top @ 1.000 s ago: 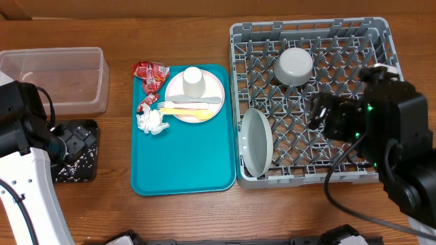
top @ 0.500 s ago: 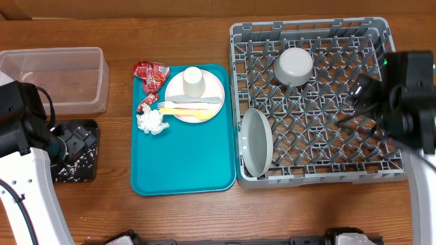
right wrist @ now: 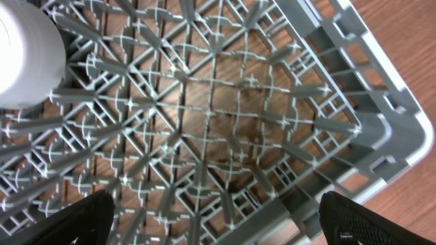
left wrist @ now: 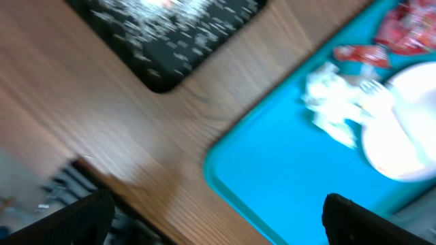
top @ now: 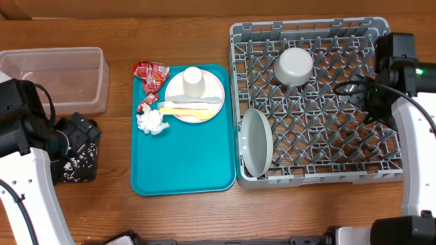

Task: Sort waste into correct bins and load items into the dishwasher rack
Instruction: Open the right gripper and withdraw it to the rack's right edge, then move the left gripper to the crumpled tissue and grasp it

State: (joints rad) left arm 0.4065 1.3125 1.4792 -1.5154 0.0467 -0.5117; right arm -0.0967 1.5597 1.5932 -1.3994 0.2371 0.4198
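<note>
Two arms, both unladen: left fingers (left wrist: 82, 218) stand apart above the worktop (left wrist: 82, 122) near the black tray (left wrist: 170, 41); right fingers (right wrist: 75, 218) are likewise apart over the rack (right wrist: 381, 136). Bowl (top: 293, 65) and grey plate (top: 257, 141) sit in the rack. On the teal tray (top: 184, 163) lie wrappers (top: 151, 73), napkin (top: 151, 121) and a pale plate (top: 214, 87) carrying cup (top: 193, 80) and cutlery (top: 187, 105). Wrappers and napkin are probably light and crushable, best pinched at a raised fold; the cup, likely stiff and smooth, suits a grip across its wall.
</note>
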